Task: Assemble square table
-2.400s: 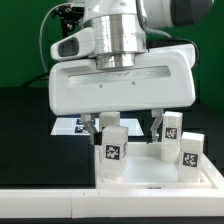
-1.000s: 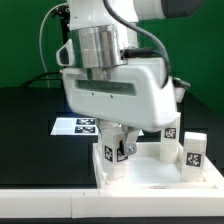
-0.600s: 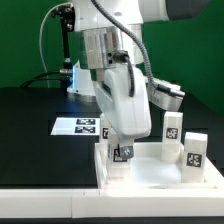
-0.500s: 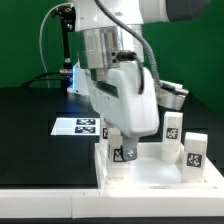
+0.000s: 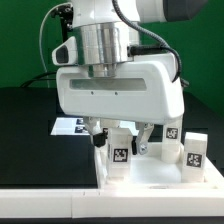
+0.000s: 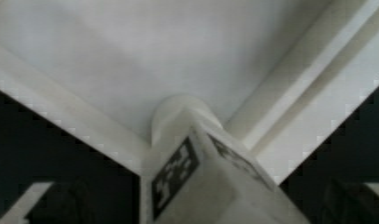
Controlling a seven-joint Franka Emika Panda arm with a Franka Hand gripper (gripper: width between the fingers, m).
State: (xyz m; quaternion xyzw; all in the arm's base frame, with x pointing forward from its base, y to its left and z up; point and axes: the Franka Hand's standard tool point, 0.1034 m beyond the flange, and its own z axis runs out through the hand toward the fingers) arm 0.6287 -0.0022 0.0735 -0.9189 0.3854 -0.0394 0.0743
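Note:
The white square table top (image 5: 165, 176) lies at the front of the exterior view. A white tagged leg (image 5: 120, 152) stands upright at its corner on the exterior view's left. My gripper (image 5: 120, 140) hangs over this leg, broadside to the camera, with one finger on each side of it and a small gap at each. It is open. In the wrist view the leg (image 6: 200, 160) rises between the jaws of the gripper (image 6: 204, 208) over the top's rimmed corner (image 6: 150, 50). Two more tagged legs (image 5: 171, 131) (image 5: 193, 151) stand on the top at the exterior view's right.
The marker board (image 5: 72, 126) lies flat on the black table behind the top, at the exterior view's left. A green wall stands behind. The arm's cable hangs at the upper left of the exterior view.
The gripper has turned about its vertical axis, from edge-on over the leg back to broadside. Its fingers now stand apart on either side of the leg, which has stayed in its corner.

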